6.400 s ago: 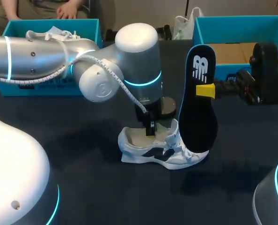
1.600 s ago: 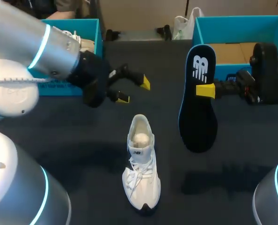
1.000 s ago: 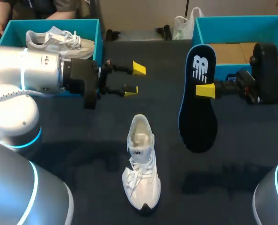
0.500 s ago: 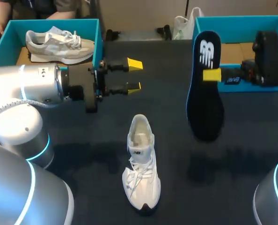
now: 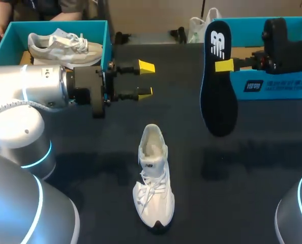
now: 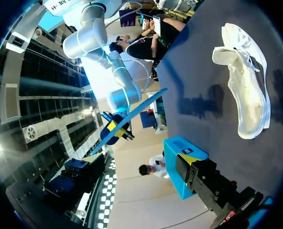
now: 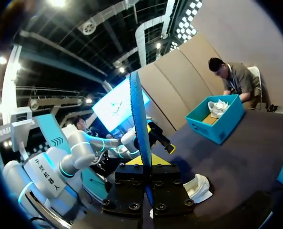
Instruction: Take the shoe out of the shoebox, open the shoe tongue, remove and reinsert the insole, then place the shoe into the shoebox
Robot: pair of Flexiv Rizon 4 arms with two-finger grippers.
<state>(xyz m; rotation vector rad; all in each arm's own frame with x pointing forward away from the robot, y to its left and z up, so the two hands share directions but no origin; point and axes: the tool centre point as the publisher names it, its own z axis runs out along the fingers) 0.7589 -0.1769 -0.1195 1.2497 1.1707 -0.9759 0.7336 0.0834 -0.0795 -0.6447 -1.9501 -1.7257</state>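
Looks about halfway: shoe (image 5: pixel 153 175) out on the bench (image 5: pixel 252 168), near the middle, insole (image 5: pixel 218 76) pulled and clamped upright in the right end effector (image 5: pixel 223 65) to its far right, with reinserting and boxing left to do. Left end effector (image 5: pixel 143 80) spread open, empty, far left of the shoe. Far-left shoebox (image 5: pixel 106 35) with a second white shoe (image 5: pixel 64 46) inside; far-right shoebox (image 5: pixel 293 89) interior mostly hidden.

Silver arms (image 5: pixel 29 89), cyan rings, black yellow-tipped grippers (image 5: pixel 146 79) (image 5: pixel 223 65).

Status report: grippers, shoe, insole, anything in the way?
Left gripper open, empty, above the table. Right gripper shut on insole, hanging upright off the table. Shoe upright on table, nothing over its opening.
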